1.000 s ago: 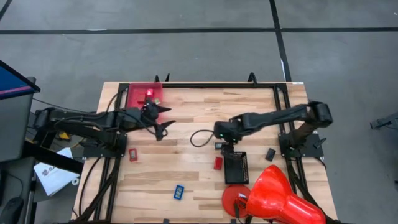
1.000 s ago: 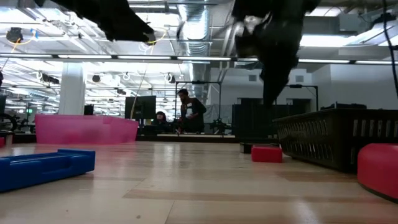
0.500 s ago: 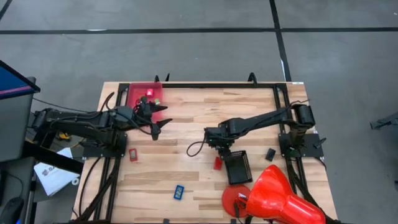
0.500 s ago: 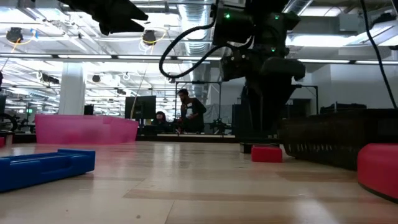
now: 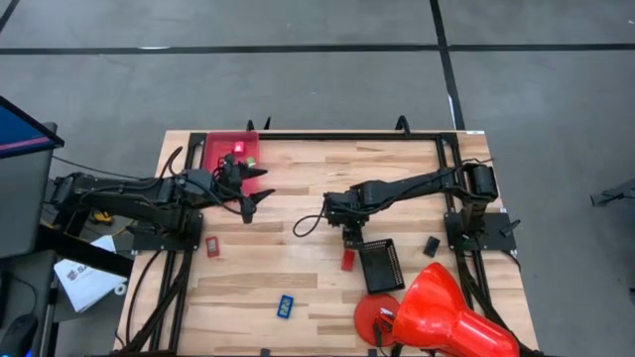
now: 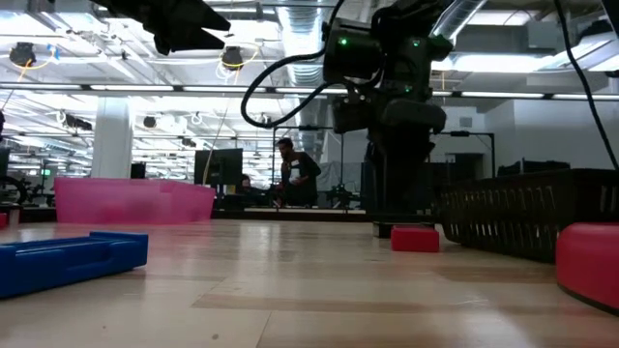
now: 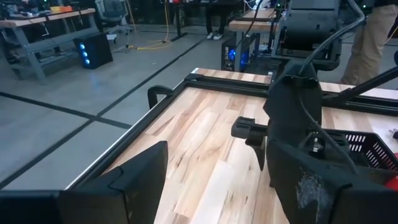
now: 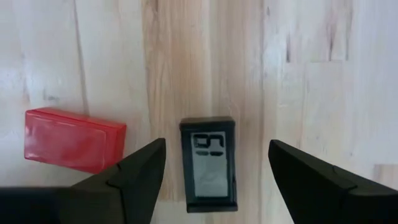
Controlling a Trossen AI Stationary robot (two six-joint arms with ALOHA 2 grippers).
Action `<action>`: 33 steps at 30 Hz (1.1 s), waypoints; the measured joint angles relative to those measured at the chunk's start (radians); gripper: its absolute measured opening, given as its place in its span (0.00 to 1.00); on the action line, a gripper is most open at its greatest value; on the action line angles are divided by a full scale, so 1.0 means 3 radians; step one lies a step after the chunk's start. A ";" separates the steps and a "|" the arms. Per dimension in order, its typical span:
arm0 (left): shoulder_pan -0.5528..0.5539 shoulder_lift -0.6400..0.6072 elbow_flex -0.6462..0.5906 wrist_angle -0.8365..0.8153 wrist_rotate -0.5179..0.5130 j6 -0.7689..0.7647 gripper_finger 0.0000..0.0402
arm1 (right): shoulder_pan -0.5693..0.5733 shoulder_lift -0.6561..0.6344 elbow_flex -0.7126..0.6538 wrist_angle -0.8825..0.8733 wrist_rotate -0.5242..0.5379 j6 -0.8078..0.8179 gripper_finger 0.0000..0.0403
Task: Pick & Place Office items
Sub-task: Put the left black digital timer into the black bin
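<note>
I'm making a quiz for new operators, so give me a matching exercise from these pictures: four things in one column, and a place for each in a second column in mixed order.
Things:
1. small black rectangular item with a grey face
2. pink plastic bin
3. small blue block
4. black mesh tray

Places:
A. far left corner of the wooden table
B. between the open fingers of the right gripper
C. just behind the big red cone-shaped object
D. alone on the near part of the table

Pairs: 1-B, 2-A, 3-D, 4-C

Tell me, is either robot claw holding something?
No. The right claw hangs open over a small black rectangular piece with a grey face. The left claw is open and empty too.
</note>
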 joint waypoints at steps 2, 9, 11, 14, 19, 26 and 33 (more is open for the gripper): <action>0.0000 0.0000 0.0000 0.0001 0.0000 -0.0008 0.65 | -0.0015 -0.0001 0.0000 0.0025 -0.0005 -0.0013 0.69; 0.0000 0.0000 0.0000 0.0003 0.0001 -0.0012 0.65 | -0.0019 -0.0001 0.0000 0.0095 -0.0103 -0.0049 0.69; 0.0000 0.0000 0.0000 0.0004 0.0001 -0.0020 0.65 | -0.0013 0.0007 0.0000 0.0119 -0.0106 -0.0050 0.69; 0.0002 0.0000 0.0000 0.0006 0.0001 -0.0020 0.65 | -0.0007 0.0121 0.0000 0.0150 -0.0131 -0.0048 0.69; 0.0001 0.0000 0.0000 0.0035 0.0002 -0.0033 0.65 | 0.0014 0.0308 0.0008 0.0119 -0.0038 -0.0041 0.69; 0.0001 0.0001 0.0000 0.0100 0.0001 -0.0037 0.65 | 0.0018 0.0358 0.0013 0.0129 0.0088 -0.0035 0.69; 0.0001 0.0000 0.0000 0.0155 0.0002 -0.0036 0.65 | 0.0016 0.0367 0.0006 0.0163 0.0274 0.0132 0.59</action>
